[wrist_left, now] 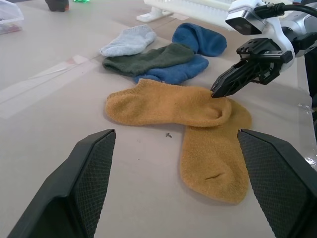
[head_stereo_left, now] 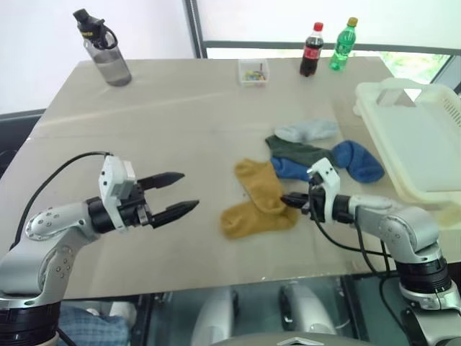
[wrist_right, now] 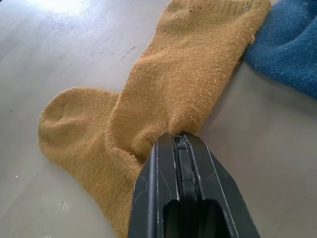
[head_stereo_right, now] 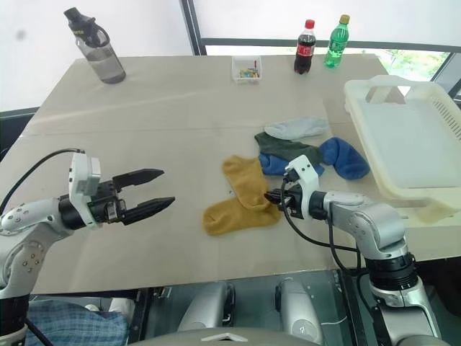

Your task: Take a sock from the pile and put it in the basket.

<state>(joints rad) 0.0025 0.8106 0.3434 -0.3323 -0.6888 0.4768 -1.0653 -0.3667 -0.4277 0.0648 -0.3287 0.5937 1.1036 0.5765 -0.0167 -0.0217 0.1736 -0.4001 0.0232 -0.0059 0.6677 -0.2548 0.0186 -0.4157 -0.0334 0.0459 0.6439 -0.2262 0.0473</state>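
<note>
One red-labelled cola bottle [head_stereo_left: 311,49], label unreadable, green bottle [head_stereo_left: 343,44] beside

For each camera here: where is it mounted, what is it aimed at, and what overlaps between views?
Head stereo pair: looks down over table; both arms, basket, pile.
Left wrist: along the open left gripper toward mustard socks and right gripper.
Right wrist: along the right gripper, shut on the sock.
Shared: all views show the yellow socks.

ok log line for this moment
right pincer: shut on sock | left pincer: open, apart | sock: on table | basket: empty
</note>
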